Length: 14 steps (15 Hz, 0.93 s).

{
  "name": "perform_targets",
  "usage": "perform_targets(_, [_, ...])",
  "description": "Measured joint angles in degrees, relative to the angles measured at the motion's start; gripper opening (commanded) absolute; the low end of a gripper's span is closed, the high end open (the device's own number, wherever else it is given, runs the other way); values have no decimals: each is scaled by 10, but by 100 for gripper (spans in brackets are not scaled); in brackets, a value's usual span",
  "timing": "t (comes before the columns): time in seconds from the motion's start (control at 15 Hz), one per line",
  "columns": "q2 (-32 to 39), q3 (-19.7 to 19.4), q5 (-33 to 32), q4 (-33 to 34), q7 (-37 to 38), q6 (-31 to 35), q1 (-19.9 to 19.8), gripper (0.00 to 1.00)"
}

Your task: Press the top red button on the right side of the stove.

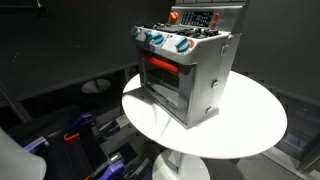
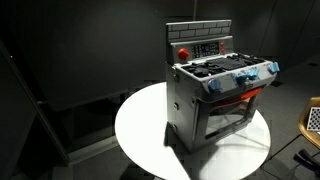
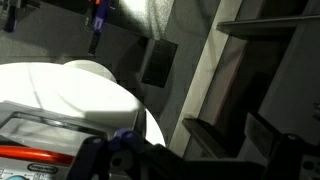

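Observation:
The silver-grey toy stove stands on a round white table. It shows in both exterior views, with a red oven door handle and blue and red front knobs. A round red button sits on one end of the raised back panel and also shows in an exterior view. The arm is out of one exterior view and only at the lower-left corner of the other. In the wrist view my gripper is only dark finger shapes at the bottom edge, spread apart and empty. The stove's front edge with a blue knob lies at lower left, over the table.
Dark curtains surround the table. Blue and red clutter lies on the floor beside the table's pedestal. A tan object stands at the frame's edge. Dark shelving fills the right side of the wrist view.

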Motion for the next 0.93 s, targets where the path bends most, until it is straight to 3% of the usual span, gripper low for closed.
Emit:
perform_targets(0.53, [14,2,-17,20,0,20,-56,100])
perform_targets(0.93, [52,3,-76,62,5,56,-95,100])
